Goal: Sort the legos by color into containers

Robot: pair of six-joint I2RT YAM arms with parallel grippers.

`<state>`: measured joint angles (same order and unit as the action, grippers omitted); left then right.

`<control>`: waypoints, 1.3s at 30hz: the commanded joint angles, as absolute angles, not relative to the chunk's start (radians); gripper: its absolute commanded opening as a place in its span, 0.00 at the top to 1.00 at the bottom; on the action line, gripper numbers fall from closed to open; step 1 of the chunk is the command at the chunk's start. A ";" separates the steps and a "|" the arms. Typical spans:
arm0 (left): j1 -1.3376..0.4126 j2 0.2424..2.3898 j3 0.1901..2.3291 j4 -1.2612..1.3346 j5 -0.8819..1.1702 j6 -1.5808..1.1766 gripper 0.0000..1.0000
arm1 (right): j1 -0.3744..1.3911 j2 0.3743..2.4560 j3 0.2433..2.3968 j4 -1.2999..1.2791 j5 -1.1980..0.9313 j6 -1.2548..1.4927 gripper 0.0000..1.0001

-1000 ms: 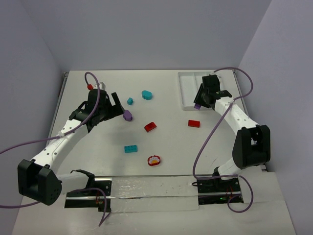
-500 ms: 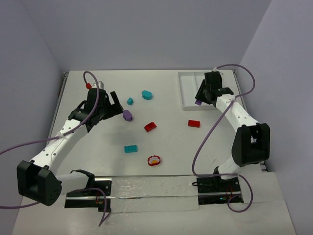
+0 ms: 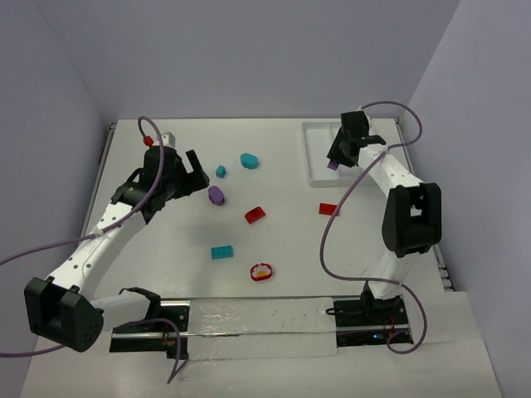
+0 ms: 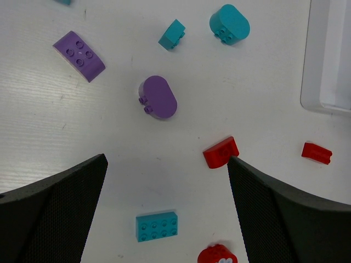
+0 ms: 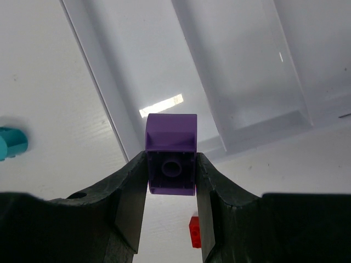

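Note:
My right gripper [image 3: 334, 162] is shut on a purple lego [image 5: 171, 153] and holds it above the near end of the left compartment of the white tray [image 3: 318, 141]. My left gripper [image 4: 167, 164] is open and empty above the table. Under it lie a purple oval lego [image 4: 159, 97], a purple curved lego [image 4: 79, 55], two teal pieces [image 4: 172, 34] [image 4: 229, 23], a teal brick [image 4: 157, 226], two red bricks [image 4: 220, 152] [image 4: 316, 153] and a red round piece with a white top [image 3: 261, 271]. The tray compartments [image 5: 192, 71] look empty.
The tray stands at the far right of the white table. Grey walls close in the table on three sides. Purple cables loop off both arms. The loose legos are spread over the table's middle, between the two arms.
My right gripper has carried the purple lego away from me, further over the tray. My left arm has risen slightly.

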<state>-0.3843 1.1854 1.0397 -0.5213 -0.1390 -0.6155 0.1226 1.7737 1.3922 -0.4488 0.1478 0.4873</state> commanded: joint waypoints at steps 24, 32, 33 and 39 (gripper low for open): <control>-0.387 1.177 1.100 -0.494 -0.098 -0.613 0.01 | 0.008 2.072 1.818 -0.465 0.190 0.581 0.79; -0.387 1.173 1.075 -0.472 -0.078 -0.629 0.01 | 0.009 2.129 1.872 -0.457 0.226 0.587 0.78; -0.387 1.175 1.074 -0.471 -0.077 -0.629 0.01 | 0.008 2.137 1.887 -0.460 0.232 0.586 0.78; -0.387 1.187 1.074 -0.462 -0.071 -0.630 0.01 | 0.008 2.194 1.977 -0.480 0.233 0.586 0.75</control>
<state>-0.3843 1.1862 1.0645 -0.5134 -0.0950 -0.6219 0.0124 2.1685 1.8855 -0.4900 0.2044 0.5796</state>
